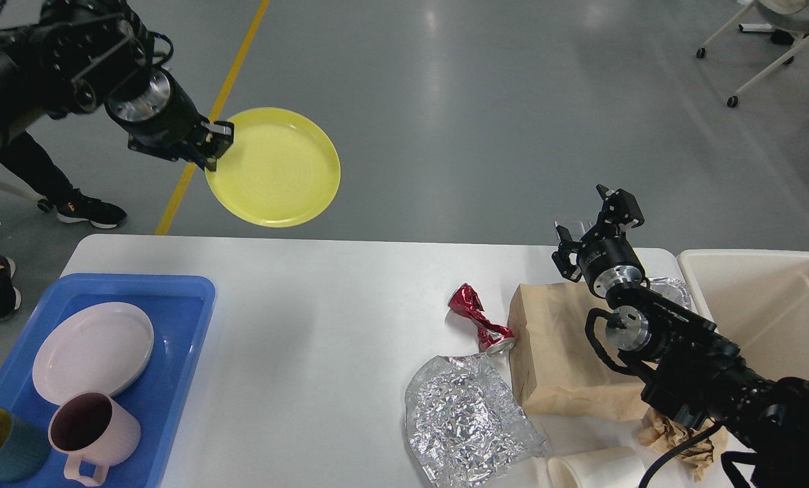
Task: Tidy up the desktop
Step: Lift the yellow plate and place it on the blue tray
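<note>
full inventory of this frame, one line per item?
desktop: 1, white, centre
yellow plate: 1, held above the far edge
blue tray: 1, left
pale plate: 1, in tray
pink mug: 1, in tray
teal cup: 1, tray's near corner
crushed can: 1, red, centre-right
foil sheet: 1, silver, near the can
paper bag: 1, brown, right
cream bin: 1, far right
left gripper: shut on the yellow plate's rim
right gripper: open, empty

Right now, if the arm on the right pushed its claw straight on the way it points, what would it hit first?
Probably nothing: the right gripper points nearly level, away past the desktop far edge, toward open grey floor. Depth is unclear.
</note>
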`<state>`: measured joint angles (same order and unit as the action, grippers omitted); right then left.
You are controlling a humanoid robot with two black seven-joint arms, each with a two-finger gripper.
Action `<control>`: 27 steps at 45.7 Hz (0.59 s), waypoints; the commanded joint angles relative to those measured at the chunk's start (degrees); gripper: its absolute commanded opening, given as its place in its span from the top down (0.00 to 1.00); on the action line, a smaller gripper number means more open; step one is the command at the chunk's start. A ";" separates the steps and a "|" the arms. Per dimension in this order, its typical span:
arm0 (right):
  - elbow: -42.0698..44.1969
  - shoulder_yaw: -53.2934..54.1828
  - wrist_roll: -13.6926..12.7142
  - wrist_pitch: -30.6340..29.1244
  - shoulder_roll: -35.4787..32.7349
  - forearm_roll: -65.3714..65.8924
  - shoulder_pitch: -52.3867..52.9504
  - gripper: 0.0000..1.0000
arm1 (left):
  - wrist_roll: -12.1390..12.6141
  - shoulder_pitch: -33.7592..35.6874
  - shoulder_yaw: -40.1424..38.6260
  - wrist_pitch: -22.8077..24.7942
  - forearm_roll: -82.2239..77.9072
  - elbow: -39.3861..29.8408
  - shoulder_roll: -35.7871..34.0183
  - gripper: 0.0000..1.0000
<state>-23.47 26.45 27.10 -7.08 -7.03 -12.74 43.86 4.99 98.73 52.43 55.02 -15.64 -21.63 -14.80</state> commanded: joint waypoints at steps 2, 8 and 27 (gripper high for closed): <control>0.00 0.00 -0.03 -0.04 0.00 0.00 0.00 0.00 | -0.25 3.84 -0.93 -0.02 -0.01 0.00 -4.27 1.00; 0.00 0.00 -0.02 0.05 0.00 0.00 0.00 0.00 | -0.95 2.26 -0.84 -0.02 0.26 0.27 -8.75 1.00; 0.00 0.00 -0.03 0.05 0.00 0.00 0.00 0.00 | -1.83 -21.29 -2.86 -0.02 1.84 5.28 -18.16 1.00</control>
<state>-23.47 26.45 27.13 -7.08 -7.03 -12.75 43.86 3.05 83.48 49.62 55.00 -13.80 -17.95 -32.31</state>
